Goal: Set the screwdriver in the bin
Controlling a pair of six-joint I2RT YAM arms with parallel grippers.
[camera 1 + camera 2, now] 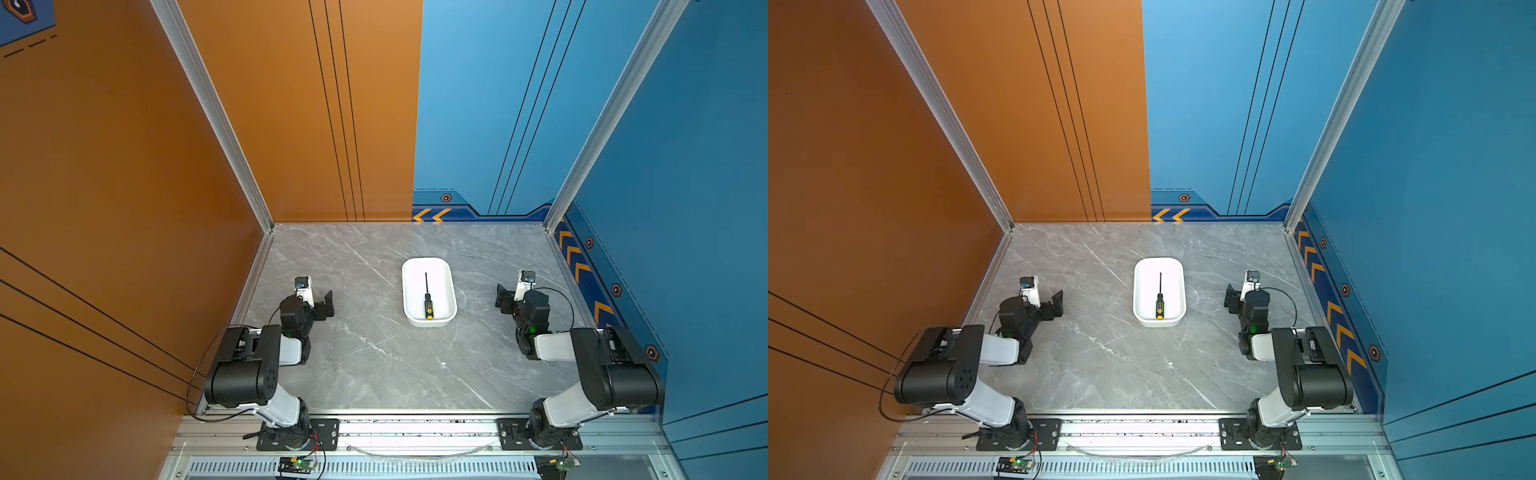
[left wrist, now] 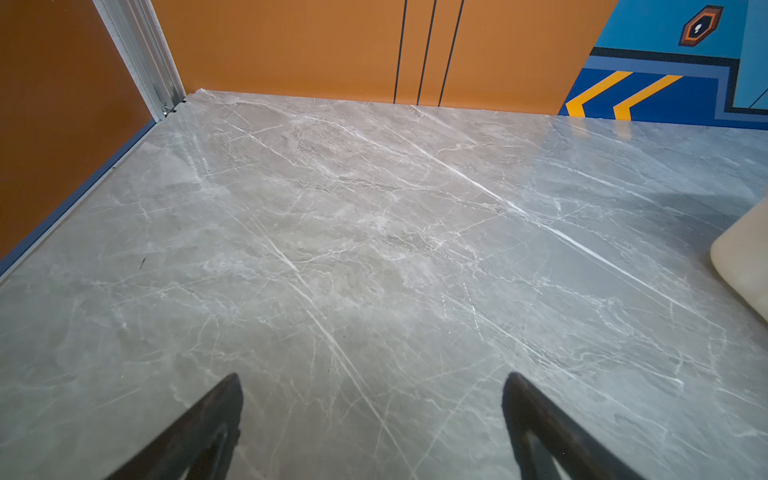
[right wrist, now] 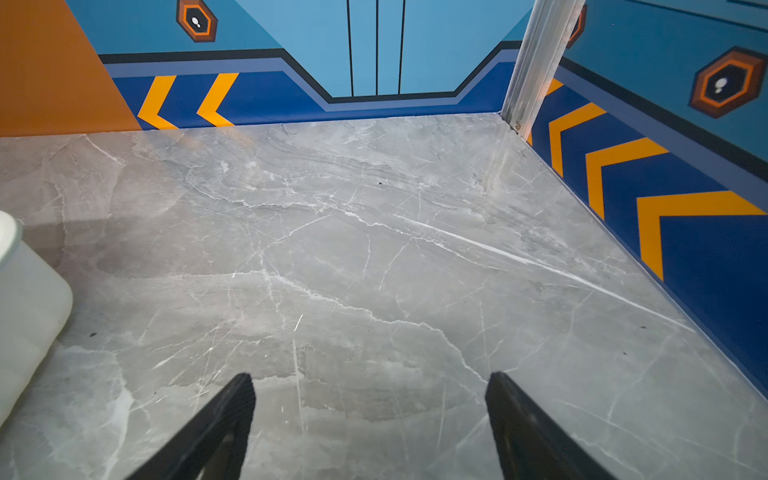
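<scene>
We log the small black screwdriver with the yellow-marked handle (image 1: pixel 428 303) lying flat inside the shallow white plastic bin (image 1: pixel 443 282), shaft toward the back wall, so we judge the task done. The left tool (image 2: pixel 372 379) and the right tool (image 3: pixel 370 377) both stand wide and empty, 1 on each side of the bin and well apart from it. The risk we see is that a careless sweep of either arm could strike the light bin, which would probably slide on the glossy surface or tip and spill. The grey, white-veined marble-look counter (image 1: pixel 374 365) sits in an enclosure of orange panels (image 1: pixel 124 166) and blue panels (image 1: pixel 685 166), with yellow chevrons (image 3: pixel 649 237) and aluminium corner posts (image 1: pixel 214 112).
</scene>
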